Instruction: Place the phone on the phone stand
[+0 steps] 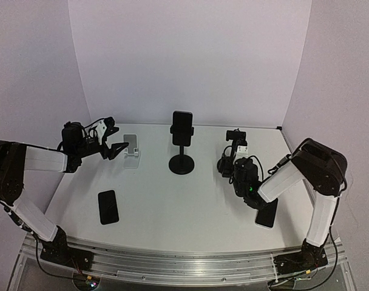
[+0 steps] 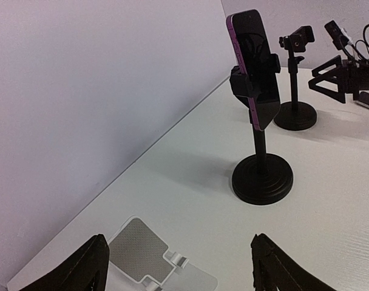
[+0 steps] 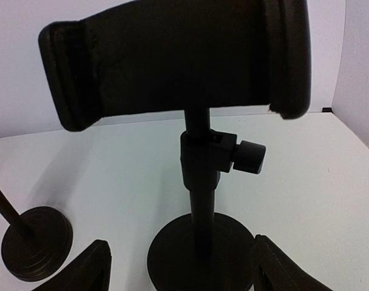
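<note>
Left gripper (image 1: pixel 116 140) and right gripper (image 3: pixel 179 257) are both hanging wide apart, holding nothing. I am looking at the flat black phone (image 1: pixel 108 207) lying on the left side of the white desk (image 1: pixel 172 200); I should pinch its long sides evenly.

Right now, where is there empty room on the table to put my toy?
The widest bare patch lies between the flat phone, the base of the middle stand and the phone by the right arm. It is crowded around the right gripper and empty black stand.
</note>
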